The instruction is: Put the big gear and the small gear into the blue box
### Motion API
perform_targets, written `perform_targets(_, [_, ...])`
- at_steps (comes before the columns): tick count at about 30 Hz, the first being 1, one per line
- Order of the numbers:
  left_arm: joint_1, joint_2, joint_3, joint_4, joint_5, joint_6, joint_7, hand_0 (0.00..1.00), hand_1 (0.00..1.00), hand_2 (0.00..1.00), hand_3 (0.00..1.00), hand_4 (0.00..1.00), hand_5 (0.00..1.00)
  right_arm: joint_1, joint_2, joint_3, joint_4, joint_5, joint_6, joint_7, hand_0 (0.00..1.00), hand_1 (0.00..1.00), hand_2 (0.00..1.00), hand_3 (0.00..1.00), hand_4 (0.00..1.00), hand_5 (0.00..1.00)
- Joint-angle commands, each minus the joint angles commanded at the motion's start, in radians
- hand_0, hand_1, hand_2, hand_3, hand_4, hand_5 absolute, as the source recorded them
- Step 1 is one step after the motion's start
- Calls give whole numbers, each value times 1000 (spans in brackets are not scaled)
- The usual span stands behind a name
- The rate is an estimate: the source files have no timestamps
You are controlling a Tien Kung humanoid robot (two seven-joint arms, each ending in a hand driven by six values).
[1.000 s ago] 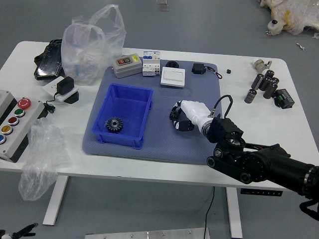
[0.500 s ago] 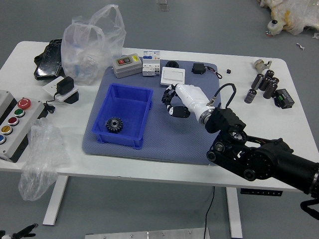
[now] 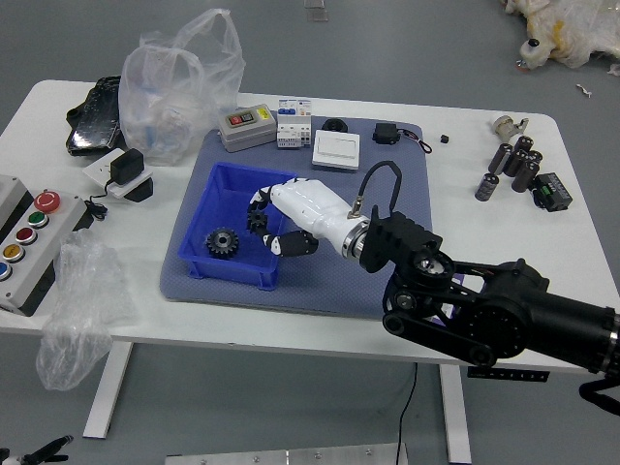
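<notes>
Blue box (image 3: 232, 273) now under the fingertips of the right hand (image 3: 315, 207), with the small gear (image 3: 258, 222) pinched there, thumb and fingers closed on its sides. Hangs just inside the right wall, over the box's interior; cannot tell from overhead how high above the floor. Brings the task close to done, by the look of it: big gear (image 3: 222, 243) already lying flat in the near left part of the box, so only a short lowering and a release to go. Differs plainly from half a second ago, with gear and hand then right of the box, above the blue mat (image 3: 339, 294), and a second ago farther right again, over the mat's middle. Matches the earlier frames in the lie of the box and the big gear, both unshifted. Next, probably best to clear the right wall with the lower finger, keep a little apart from the big gear, then spread the grip. Could otherwise knock the rim or drop one gear onto the other. At the near left corner, only a part of the left hand (image 3: 44, 453) in view, well apart from the work.
</notes>
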Motion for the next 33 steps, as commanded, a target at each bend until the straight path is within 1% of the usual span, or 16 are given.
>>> perform_targets(3, [0, -1, -1, 0, 1, 0, 0, 648, 480, 522, 718, 733, 651, 4, -1, -6, 1, 13, 2, -5, 976, 914, 905, 857, 571, 312])
perform_targets(4, [0, -1, -1, 0, 2, 0, 1, 648, 480, 519, 719, 733, 651, 5, -1, -8, 0, 17, 2, -6, 998, 998, 998, 998, 625, 343])
perform_targets(8, [-1, -2, -2, 0, 3, -1, 0, 648, 480, 519, 719, 733, 651, 4, -2, -8, 0, 23, -7, -8, 998, 998, 998, 998, 625, 343])
perform_targets(9, [-1, -2, -2, 0, 3, -1, 0, 648, 480, 521, 719, 734, 652, 2, -2, -5, -1, 22, -14, -6, 998, 998, 998, 998, 635, 316])
perform_targets(10, [-1, -2, -1, 0, 2, -1, 0, 648, 480, 521, 719, 734, 652, -1, -2, 0, -1, 21, -23, -3, 998, 998, 998, 998, 635, 316])
perform_targets(15, [0, -2, 2, 1, -2, -1, -2, 648, 480, 521, 719, 734, 652, -41, -10, 74, 1, 36, -103, 31, 998, 998, 998, 998, 635, 316])
perform_targets(17, [1, -3, 4, 1, -5, 0, -3, 648, 479, 521, 719, 734, 652, -74, -22, 119, 13, 76, -143, 62, 998, 998, 998, 998, 634, 328])
perform_targets(20, [3, -3, 10, 2, -15, 2, -7, 648, 479, 521, 719, 734, 652, -136, -50, 200, 37, 162, -210, 130, 998, 998, 998, 998, 634, 328])
perform_targets(21, [5, -3, 11, 2, -17, 2, -7, 648, 480, 521, 718, 735, 653, -155, -59, 226, 42, 187, -230, 152, 823, 831, 849, 869, 591, 367])
perform_targets(24, [12, -2, 9, 2, -18, 4, -6, 648, 480, 521, 718, 735, 653, -216, -81, 322, 52, 257, -301, 228, 823, 831, 849, 869, 591, 367])
perform_targets(27, [14, -1, 7, 2, -15, 4, -4, 648, 480, 521, 718, 735, 653, -257, -91, 402, 58, 289, -355, 292, 823, 831, 849, 869, 591, 367])
perform_targets(28, [14, -1, 8, 3, -15, 3, -6, 648, 481, 521, 717, 735, 653, -281, -95, 440, 62, 309, -374, 324, 732, 732, 766, 707, 591, 374])
perform_targets(32, [13, -3, 15, 4, -23, 3, -12, 648, 481, 521, 717, 735, 653, -354, -106, 545, 71, 372, -395, 411, 732, 732, 766, 707, 591, 374])
perform_targets(33, [14, -3, 17, 5, -25, 3, -13, 648, 481, 521, 715, 734, 650, -378, -110, 576, 74, 388, -397, 435, 690, 689, 727, 685, 600, 322])
